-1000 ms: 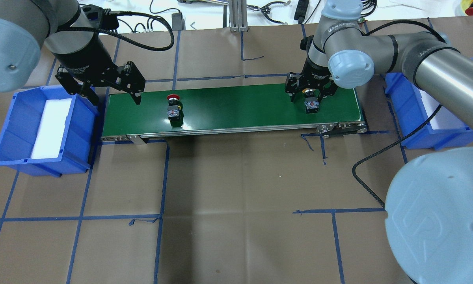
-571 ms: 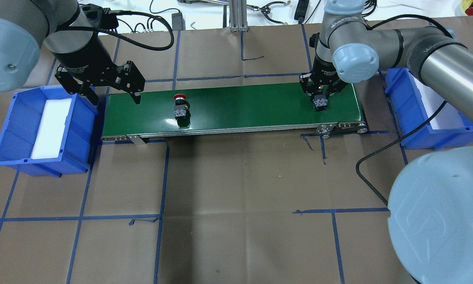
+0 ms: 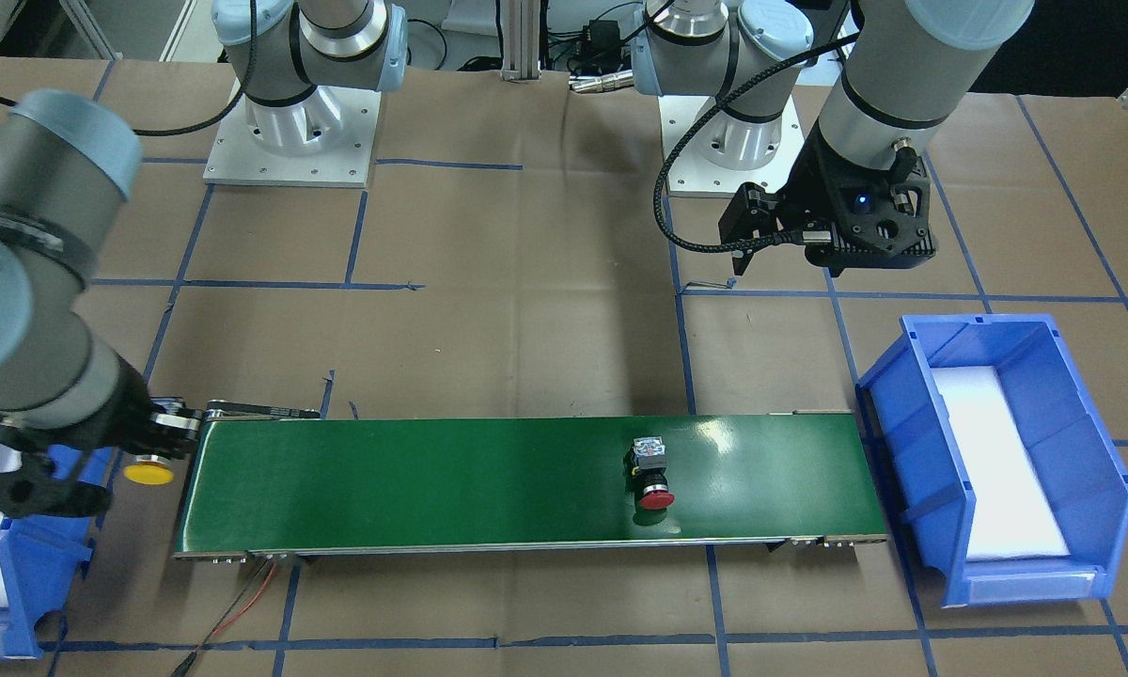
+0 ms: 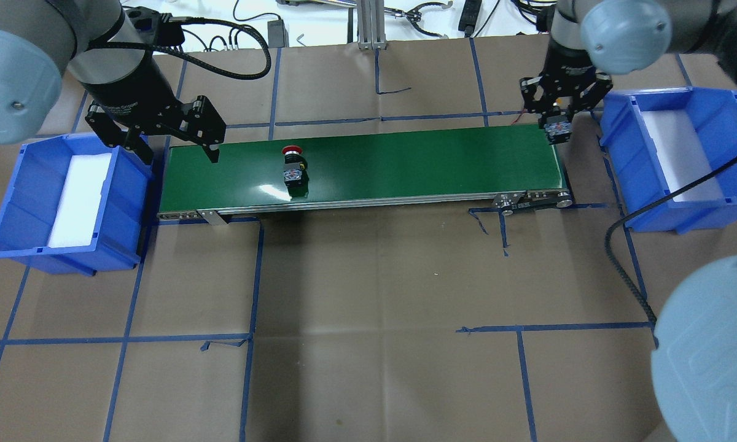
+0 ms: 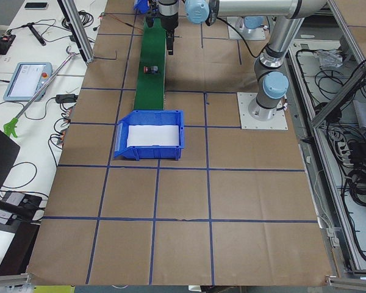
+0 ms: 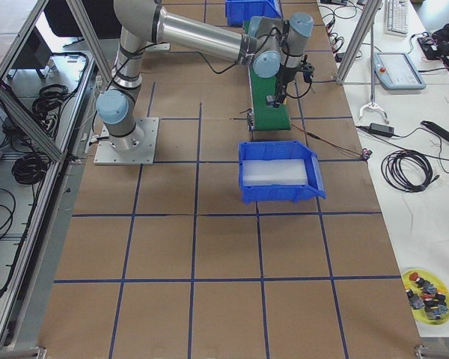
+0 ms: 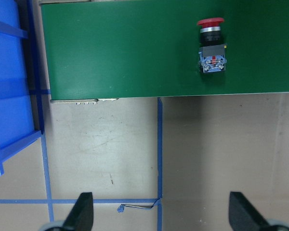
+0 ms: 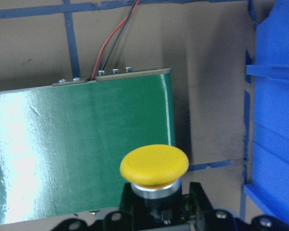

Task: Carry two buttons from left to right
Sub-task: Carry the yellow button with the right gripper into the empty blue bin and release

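Observation:
The red button [image 4: 293, 170] lies on its side on the green conveyor belt [image 4: 405, 161], left of the middle; it also shows in the front view [image 3: 650, 468] and the left wrist view [image 7: 212, 48]. My right gripper [image 4: 557, 121] is shut on the yellow button [image 4: 557, 131] and holds it above the belt's right end, beside the right blue bin [image 4: 620, 144]. In the right wrist view the yellow cap [image 8: 154, 166] sticks out of the jaws. My left gripper [image 4: 177, 150] is open and empty over the table in front of the belt's left part.
The left blue bin [image 4: 129, 202] with a white foam liner stands at the belt's left end. The right bin has the same liner. The belt's motor and roller [image 4: 531, 199] stick out at its front right corner. A black cable [image 4: 620, 245] hangs from the right arm.
My right gripper has shut on the yellow button, lifted it and moved right toward the right bin. The red button has travelled right along the belt. The left arm has not moved.

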